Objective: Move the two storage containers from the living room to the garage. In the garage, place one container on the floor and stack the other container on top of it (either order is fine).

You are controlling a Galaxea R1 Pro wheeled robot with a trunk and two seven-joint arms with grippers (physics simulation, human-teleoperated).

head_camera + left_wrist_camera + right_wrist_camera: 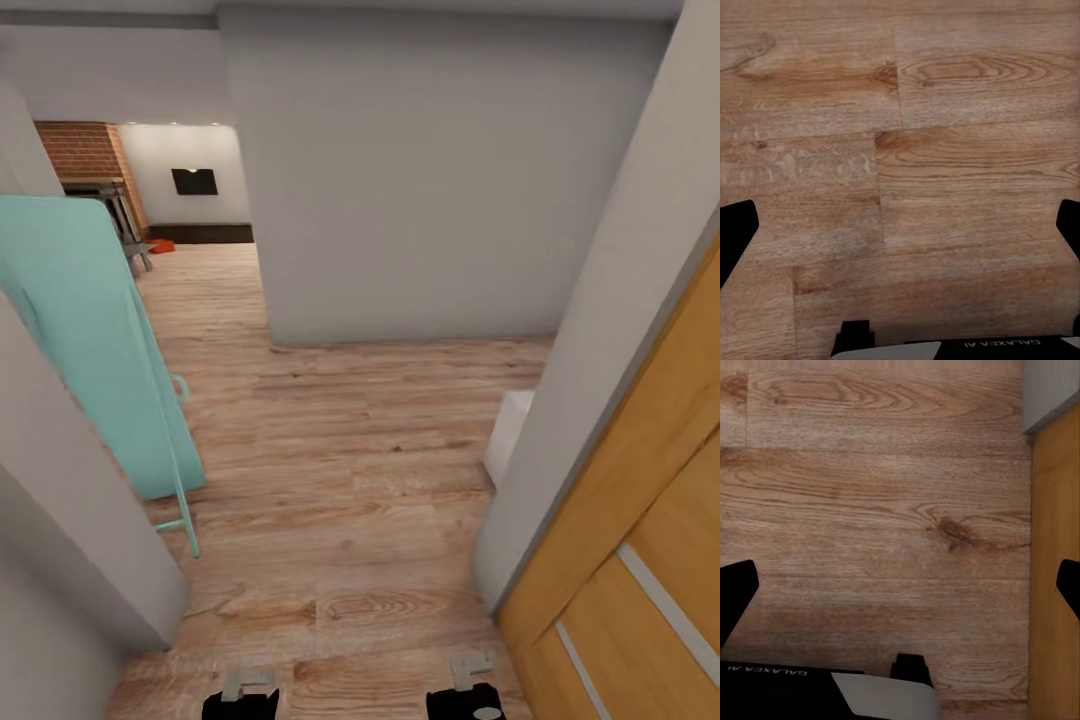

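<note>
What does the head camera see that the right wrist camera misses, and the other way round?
Head camera alone: the mint-green standing board, brick fireplace, black TV and a small orange-red container far off on the living room floor. Right wrist alone: a close look down between the open right claw and its fingertips. Both share the wood plank floor and the orange door.

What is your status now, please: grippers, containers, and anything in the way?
Left gripper and right gripper open, empty, over wood floor. One orange container far ahead in living room. Teal standing board on left, wall corner ahead.
</note>
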